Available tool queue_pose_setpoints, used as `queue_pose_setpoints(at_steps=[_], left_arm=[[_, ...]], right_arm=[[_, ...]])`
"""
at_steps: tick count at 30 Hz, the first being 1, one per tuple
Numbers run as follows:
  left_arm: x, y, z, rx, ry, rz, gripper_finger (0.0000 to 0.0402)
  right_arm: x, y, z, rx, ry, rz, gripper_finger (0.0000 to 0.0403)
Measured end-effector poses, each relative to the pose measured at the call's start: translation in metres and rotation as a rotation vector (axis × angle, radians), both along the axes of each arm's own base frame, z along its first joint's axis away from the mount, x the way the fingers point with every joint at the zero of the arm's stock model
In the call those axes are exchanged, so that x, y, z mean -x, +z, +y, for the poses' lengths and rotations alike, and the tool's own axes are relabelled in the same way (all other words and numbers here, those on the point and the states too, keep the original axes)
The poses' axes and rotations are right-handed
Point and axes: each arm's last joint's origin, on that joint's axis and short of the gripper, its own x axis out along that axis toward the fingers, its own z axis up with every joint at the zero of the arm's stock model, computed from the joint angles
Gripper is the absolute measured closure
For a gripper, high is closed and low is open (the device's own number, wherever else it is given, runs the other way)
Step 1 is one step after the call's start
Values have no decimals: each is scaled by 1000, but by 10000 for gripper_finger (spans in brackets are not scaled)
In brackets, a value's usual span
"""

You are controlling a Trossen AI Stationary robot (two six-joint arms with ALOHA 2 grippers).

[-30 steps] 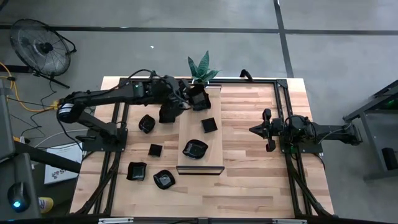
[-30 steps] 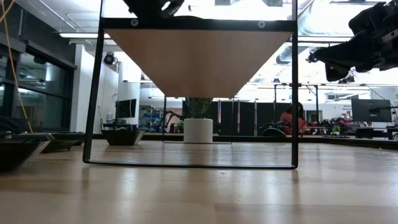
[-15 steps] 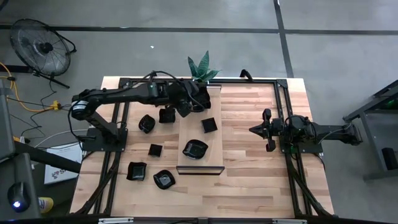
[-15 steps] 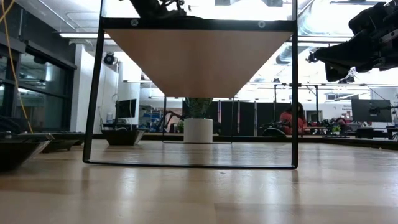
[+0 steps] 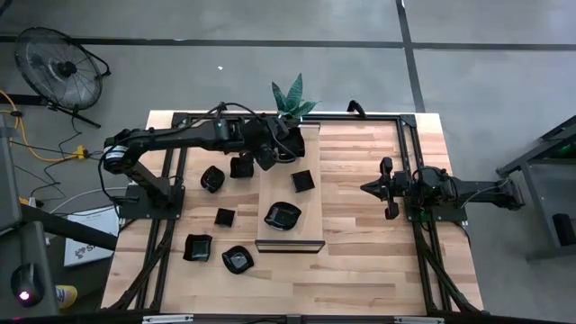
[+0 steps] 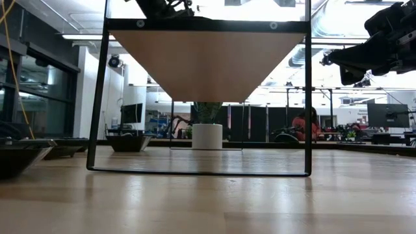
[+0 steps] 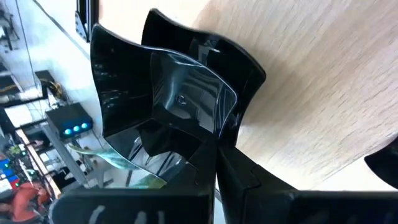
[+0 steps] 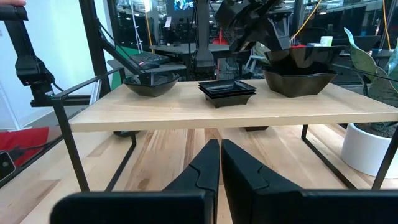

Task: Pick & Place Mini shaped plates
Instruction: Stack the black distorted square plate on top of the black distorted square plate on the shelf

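Note:
A long pale wooden board (image 5: 310, 202) stands raised on a black frame mid-table. My left gripper (image 5: 275, 148) hovers over the board's far end, shut on a black mini plate (image 5: 290, 144). That plate (image 8: 305, 57) sits right above another black dish (image 8: 297, 82) resting on the board; I cannot tell if they touch. A square plate (image 5: 301, 180) and a leaf-shaped one (image 5: 283, 216) also lie on the board. Several more black plates (image 5: 212, 178) lie on the table left of it. My right gripper (image 5: 389, 189) waits shut at the right, holding nothing. My left gripper pinches the plate's raised rim (image 7: 202, 140) between its two fingers. The fingers come slanting down from the table's left. The plate (image 7: 174, 93) juts out ahead of the fingers, tilted, over the board's far end.
A potted plant (image 5: 292, 97) stands just beyond the board's far end, close to the left gripper. The black frame rails (image 5: 409, 162) run along both sides of the table. Bare wood (image 5: 355, 225) lies between the board and the right arm.
My left gripper has moved a little down with the plate, staying over the board's far end. Over the last half second it has kept still.

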Motion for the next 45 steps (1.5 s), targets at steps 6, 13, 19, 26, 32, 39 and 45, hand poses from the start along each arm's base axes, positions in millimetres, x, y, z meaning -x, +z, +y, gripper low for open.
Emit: queue_pose_setpoints(at_steps=[6,13,19,26,32,39,45], left_arm=[[0,0,0,-8,-26,8,401],[0,0,-1,1,-32,8,402],[0,0,-1,3,-30,8,402],[0,0,-1,9,-27,4,402],[0,0,-1,22,-24,-2,402],[0,-1,-1,51,17,-20,400],[0,-1,-1,56,25,-24,361]], right_arm=[[0,0,0,0,0,-1,391],[0,0,0,0,0,0,391],[0,0,0,0,0,0,391],[0,0,0,0,0,0,391],[0,0,0,0,0,0,391],[0,0,0,0,0,0,391],[0,0,0,0,0,0,391]])
